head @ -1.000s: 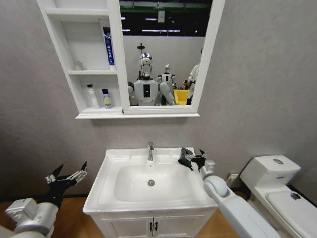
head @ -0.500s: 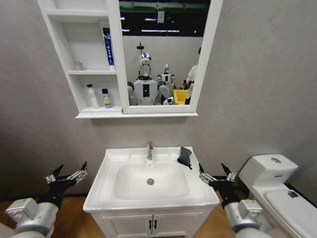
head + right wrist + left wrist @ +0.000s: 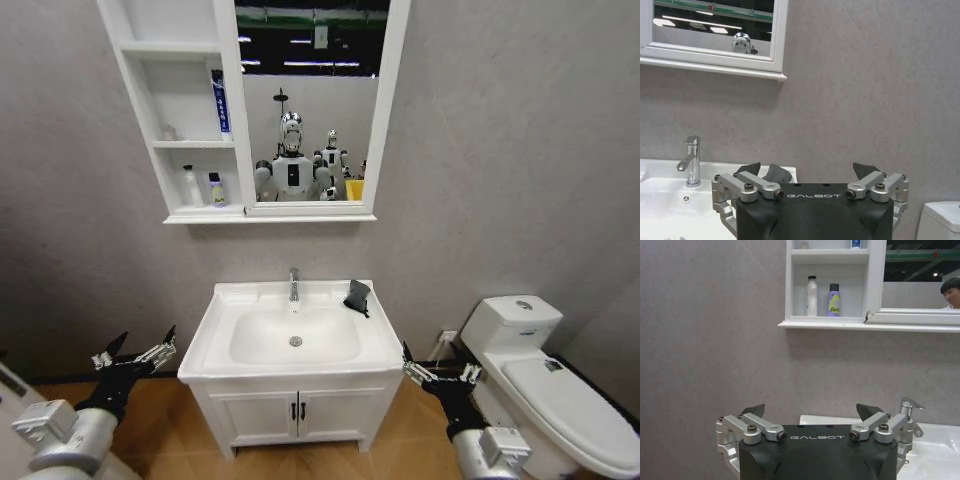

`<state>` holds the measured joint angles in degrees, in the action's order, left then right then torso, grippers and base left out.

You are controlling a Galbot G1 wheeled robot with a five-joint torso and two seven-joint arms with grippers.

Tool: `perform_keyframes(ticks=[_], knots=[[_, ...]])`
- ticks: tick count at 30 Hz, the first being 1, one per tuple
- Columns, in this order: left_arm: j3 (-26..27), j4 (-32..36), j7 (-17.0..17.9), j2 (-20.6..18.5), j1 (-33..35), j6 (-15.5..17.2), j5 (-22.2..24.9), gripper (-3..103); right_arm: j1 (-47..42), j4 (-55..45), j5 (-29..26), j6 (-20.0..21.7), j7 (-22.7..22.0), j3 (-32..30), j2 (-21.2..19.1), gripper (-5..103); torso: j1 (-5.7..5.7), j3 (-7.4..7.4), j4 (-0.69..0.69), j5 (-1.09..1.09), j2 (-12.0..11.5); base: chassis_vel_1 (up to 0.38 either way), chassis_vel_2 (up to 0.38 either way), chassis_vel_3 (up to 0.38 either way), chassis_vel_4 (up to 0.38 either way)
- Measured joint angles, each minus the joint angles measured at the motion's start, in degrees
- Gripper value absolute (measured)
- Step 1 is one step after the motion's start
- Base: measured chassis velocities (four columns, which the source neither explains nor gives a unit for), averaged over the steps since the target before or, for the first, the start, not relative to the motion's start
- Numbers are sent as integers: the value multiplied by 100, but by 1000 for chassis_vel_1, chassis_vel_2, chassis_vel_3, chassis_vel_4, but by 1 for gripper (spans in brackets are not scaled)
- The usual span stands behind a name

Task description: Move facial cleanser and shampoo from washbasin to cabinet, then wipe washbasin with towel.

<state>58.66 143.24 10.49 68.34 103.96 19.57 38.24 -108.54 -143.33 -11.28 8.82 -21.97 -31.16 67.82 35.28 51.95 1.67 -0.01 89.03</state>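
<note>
A grey-walled bathroom, with a white vanity against the wall and a toilet (image 3: 540, 370) off to the right side. Nearest, low at either side of the vanity, the two hands hang with nothing in them: the left hand (image 3: 133, 358) out past the left end of the washbasin (image 3: 215, 350), its fingers spread wide, and the right hand (image 3: 437, 372) past the right end, fingers likewise wide apart. Ahead of the right hand and across toward the left one, the dark towel (image 3: 357, 296) lies crumpled on the back right corner of the washbasin rim, well to the right of the faucet (image 3: 293, 284). Farther and higher, above and ahead of the left hand, the cabinet (image 3: 160, 110) hangs on the wall; on its bottom shelf the white facial cleanser (image 3: 191, 187) stands upright just beside the shorter shampoo (image 3: 215, 189), the shampoo nearer the mirror (image 3: 305, 100).
</note>
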Motion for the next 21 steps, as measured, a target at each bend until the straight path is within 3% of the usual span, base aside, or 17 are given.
perform_keyframes(ticks=[2, 5, 8, 9, 10, 13, 15, 17, 18, 19, 21], knots=[[0, -1, 3, 0, 0, 1, 1, 100, -3, 12, -1, -1, 2, 1, -28, 100, -2, -1, -3, -6, 1, 294, -353, -277, 369], [0, 0, -1, 0, 1, 1, 1, 100, -2, 49, -10, -5, 2, 5, -85, 100, 1, 1, -2, 6, -1, 326, -399, -325, 395], [0, -1, 1, 0, 1, 1, 1, 100, -24, 55, -11, -18, 4, 34, -129, 100, -3, -1, -1, -7, 2, 312, -455, -318, 409], [0, 1, -1, 0, 0, 1, 0, 100, -41, 57, -10, -19, 5, 60, -156, 100, -2, 0, 0, 9, 1, 346, -423, -343, 376], [0, 1, -1, 0, 0, 1, 0, 100, -41, 57, -10, -19, 5, 60, -156, 100, -2, 0, 0, 9, 1, 346, -423, -343, 376], [0, -1, 0, 0, 0, 1, 1, 100, -49, 61, -3, -28, 14, 98, -183, 100, -3, -1, -1, -10, 2, 293, -408, -303, 398], [0, 0, 1, 0, 1, 1, 0, 100, -54, 71, 21, -47, 40, 141, -210, 100, -2, 0, -2, 9, 0, 323, -365, -340, 389], [1, 1, 1, 0, 1, 1, 0, 100, -62, 75, 33, -59, 56, 163, -212, 100, -2, 0, -2, 8, 1, 365, -392, -310, 369], [0, -1, 1, 0, 0, 1, 1, 100, -69, 79, 51, -75, 72, 179, -212, 100, -2, 0, -2, -8, 1, 294, -392, -294, 405], [0, 0, 1, 0, 1, 1, 0, 100, -76, 110, 70, -133, 116, 200, -208, 100, -1, 0, 0, 4, 1, 303, -398, -294, 351], [0, 0, 0, 0, 0, 1, 0, 100, -79, 142, 98, -217, 179, 205, -209, 100, -2, 0, -1, 5, 1, 334, -387, -324, 351]])
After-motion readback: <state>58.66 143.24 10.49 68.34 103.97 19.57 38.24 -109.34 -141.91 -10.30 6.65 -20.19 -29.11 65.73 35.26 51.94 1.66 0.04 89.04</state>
